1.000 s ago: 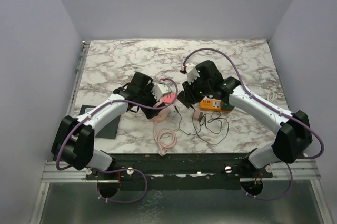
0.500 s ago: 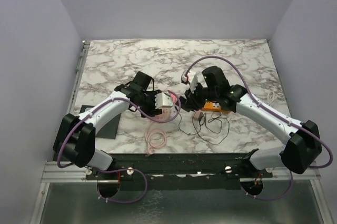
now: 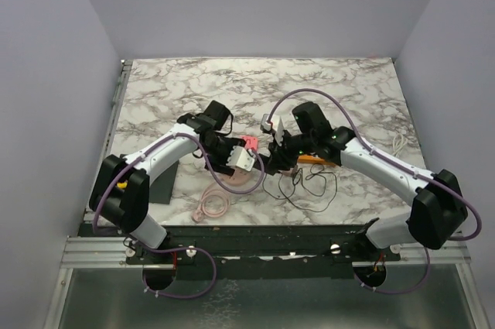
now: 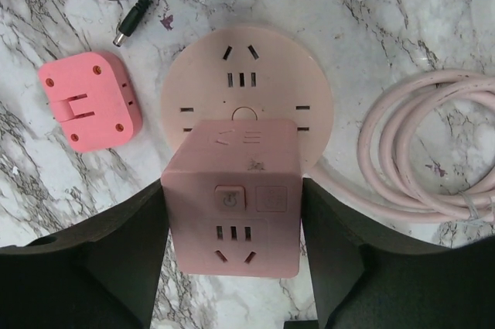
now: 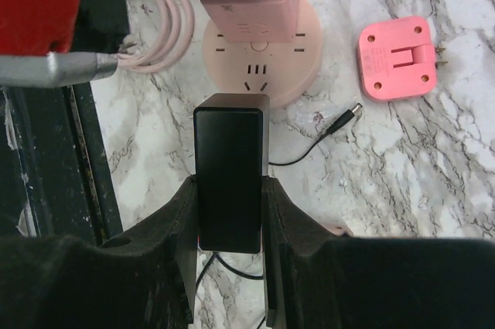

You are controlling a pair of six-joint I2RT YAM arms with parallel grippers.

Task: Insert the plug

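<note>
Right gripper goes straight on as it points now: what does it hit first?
Probably the round pink socket base, met by the black adapter in the right gripper; height above it is unclear.

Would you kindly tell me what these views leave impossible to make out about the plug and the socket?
- Prongs of the black adapter: right wrist view, hidden behind its own body; top view, too small.
- Coil of the pink cable: left wrist view, cut off by the right edge.
- Upper part of the pink cube: right wrist view, cut by the top edge and covered by the left gripper.
</note>
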